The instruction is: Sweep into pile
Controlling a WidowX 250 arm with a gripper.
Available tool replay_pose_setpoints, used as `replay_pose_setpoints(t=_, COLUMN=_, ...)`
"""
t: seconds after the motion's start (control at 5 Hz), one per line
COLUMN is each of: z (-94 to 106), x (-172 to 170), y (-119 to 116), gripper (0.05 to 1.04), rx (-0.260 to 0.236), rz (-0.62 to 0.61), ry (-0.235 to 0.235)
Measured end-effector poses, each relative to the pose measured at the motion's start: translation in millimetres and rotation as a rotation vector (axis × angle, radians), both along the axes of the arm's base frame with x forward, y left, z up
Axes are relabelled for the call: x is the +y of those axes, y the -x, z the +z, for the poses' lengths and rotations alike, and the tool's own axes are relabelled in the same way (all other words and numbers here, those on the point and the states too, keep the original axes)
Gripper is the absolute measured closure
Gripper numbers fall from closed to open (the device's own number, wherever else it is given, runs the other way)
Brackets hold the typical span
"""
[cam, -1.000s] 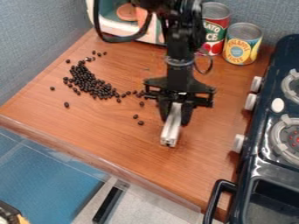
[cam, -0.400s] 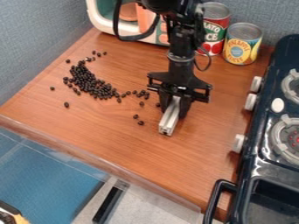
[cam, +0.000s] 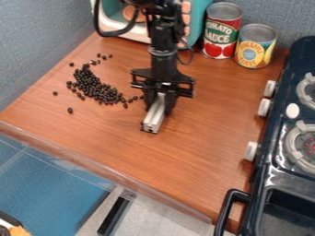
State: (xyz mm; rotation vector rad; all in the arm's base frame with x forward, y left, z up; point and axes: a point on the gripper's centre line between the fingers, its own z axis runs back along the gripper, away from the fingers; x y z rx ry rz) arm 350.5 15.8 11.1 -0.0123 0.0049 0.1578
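Near the centre, the hand (cam: 160,107) is gripping a pale bar (cam: 154,119), probably so its long side is serving as a broom against the beans (cam: 102,92) lying upper left.

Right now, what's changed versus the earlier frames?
Gripper carried the silver bar left and slightly up the picture, toward the black bean pile. Nothing newly grasped or let go. Main pile, tomato can and pineapple can unchanged.
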Motion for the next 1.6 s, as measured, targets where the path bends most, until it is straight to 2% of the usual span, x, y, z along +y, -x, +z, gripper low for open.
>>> replay_pose_setpoints(t=0.4, z=6.5, x=47.5, y=7.0, gripper=0.698, rx=-0.016, rz=0.063, ry=-0.021)
replay_pose_setpoints(t=0.6, z=8.0, x=74.1, y=-5.7, gripper=0.698, rx=-0.061, rz=0.117, ry=-0.049)
replay_pose_setpoints(t=0.8, z=9.2, x=91.5, y=-14.4, gripper=0.698, rx=-0.064, rz=0.181, ry=-0.063)
replay_pose_setpoints(t=1.0, z=12.2, x=91.1, y=-14.4, gripper=0.698, rx=-0.057, rz=0.193, ry=-0.030)
replay_pose_setpoints(t=1.2, z=36.6, x=76.7, y=-14.6, gripper=0.698, rx=-0.083, rz=0.195, ry=0.055)
replay_pose_setpoints(t=1.4, z=69.3, x=64.5, y=-14.5, gripper=0.698, rx=-0.137, rz=0.186, ry=0.113)
replay_pose_setpoints(t=1.6, z=60.2, x=36.9, y=-6.3, gripper=0.698, rx=-0.088, rz=0.127, ry=0.118)
